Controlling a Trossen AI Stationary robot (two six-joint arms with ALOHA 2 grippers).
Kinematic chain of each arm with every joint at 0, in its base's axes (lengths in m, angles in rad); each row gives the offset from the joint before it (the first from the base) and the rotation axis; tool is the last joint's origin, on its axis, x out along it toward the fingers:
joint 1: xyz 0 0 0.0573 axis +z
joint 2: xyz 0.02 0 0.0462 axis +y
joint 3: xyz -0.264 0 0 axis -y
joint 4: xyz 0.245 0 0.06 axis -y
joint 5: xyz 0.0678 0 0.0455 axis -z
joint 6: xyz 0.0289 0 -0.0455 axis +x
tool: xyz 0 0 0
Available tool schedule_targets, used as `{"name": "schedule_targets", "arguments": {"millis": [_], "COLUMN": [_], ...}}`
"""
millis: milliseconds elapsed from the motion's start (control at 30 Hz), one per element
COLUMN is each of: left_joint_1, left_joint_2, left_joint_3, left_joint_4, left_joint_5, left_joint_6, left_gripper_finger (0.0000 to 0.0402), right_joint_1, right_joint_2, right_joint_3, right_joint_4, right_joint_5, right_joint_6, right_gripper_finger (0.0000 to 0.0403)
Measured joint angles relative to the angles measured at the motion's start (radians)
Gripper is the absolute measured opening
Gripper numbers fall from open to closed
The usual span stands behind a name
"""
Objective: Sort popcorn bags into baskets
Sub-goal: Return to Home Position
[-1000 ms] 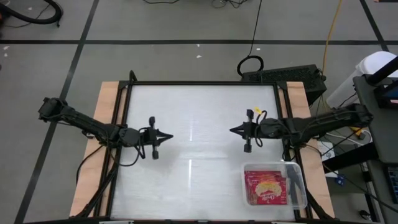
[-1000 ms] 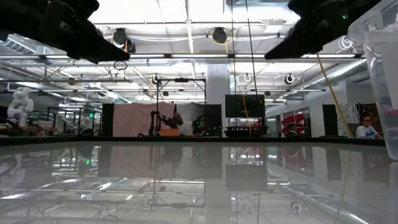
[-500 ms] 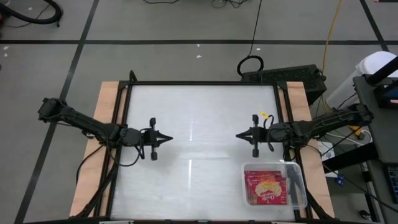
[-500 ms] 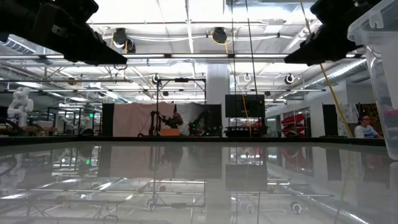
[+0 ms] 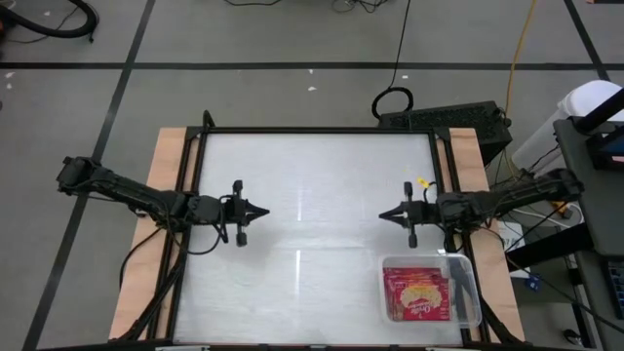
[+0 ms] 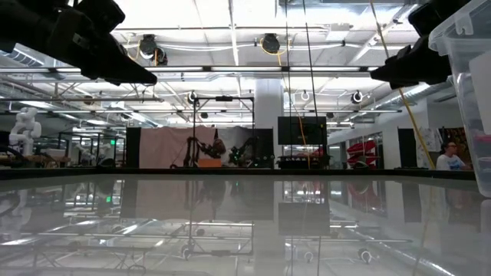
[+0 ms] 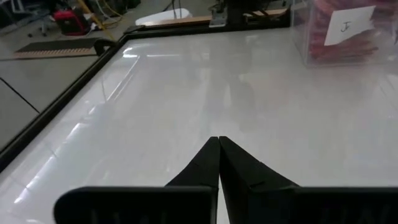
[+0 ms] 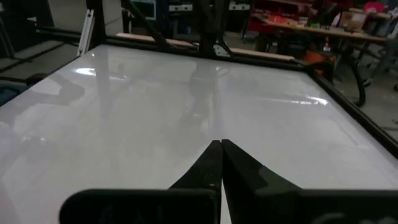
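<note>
We are looking at a table top [image 5: 312, 175] that is shining smooth, glossy white and mirroring the ceiling lights, edged by a matt black frame [image 5: 322, 130] and pale bare-wood strips [image 5: 168, 161]. The basket [image 5: 429, 258] is showing as clear, smooth plastic, and the popcorn bags [image 5: 417, 295] inside are gleaming like glossy red film. The left gripper [image 7: 219, 146] and right gripper [image 8: 221, 146] are presenting dull, matt dark surfaces.

White table [image 5: 312, 195]; dark box [image 5: 458, 119] on floor behind; person [image 6: 453, 156] in background.
</note>
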Motion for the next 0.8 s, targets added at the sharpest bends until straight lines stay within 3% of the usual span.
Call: {"name": "schedule_targets", "arguments": {"millis": [233, 533, 800], "left_joint_1": [-0.001, -0.001, -0.001], "left_joint_2": [0.000, 0.000, 0.000], "left_joint_3": [0.000, 0.000, 0.000], "left_joint_4": [0.001, 0.003, 0.003], "left_joint_5": [0.000, 0.013, 0.017], "left_joint_6": [-0.005, -0.003, 0.006], "left_gripper_finger": [0.0004, 0.0005, 0.0005], "right_joint_1": [-0.001, -0.001, -0.001], "right_joint_2": [-0.088, -0.158, -0.158], "right_joint_3": [-0.028, -0.031, -0.143], "right_joint_4": [-0.022, -0.050, 0.132], "right_joint_5": [-0.075, -0.076, -0.080], "right_joint_6": [-0.032, -0.051, -0.027], "right_gripper_finger": [0.0000, 0.0000, 0.0000]}}
